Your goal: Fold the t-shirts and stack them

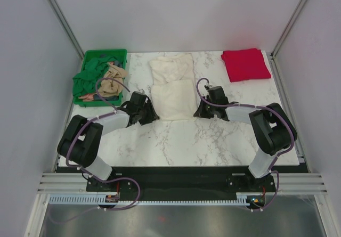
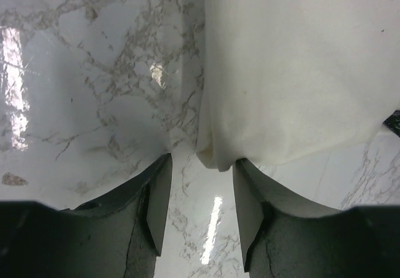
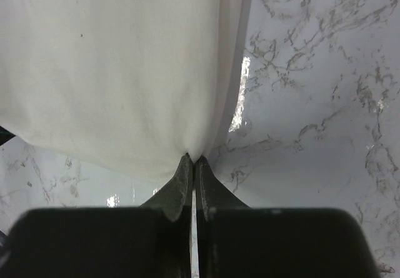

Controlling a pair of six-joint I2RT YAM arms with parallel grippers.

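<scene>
Matt cloth t-shirt point(image 2: 300, 72) on glossy (marble-veined) table point(image 2: 81, 90).

I see a plain cream-white t-shirt point(image 1: 171, 88) mid-surface and a plain bright red t-shirt point(image 1: 245, 64) at the far right corner; the table point(image 1: 213, 141) under them is glossy white marble with grey veining. At the far left corner the crate point(image 1: 105, 51) is bright green, holding a tan shirt point(image 1: 111, 82) and a dark green shirt point(image 1: 88, 80). My left gripper point(image 2: 200, 165) and right gripper point(image 3: 192, 162) are both black, dark grey on the finger faces.
</scene>
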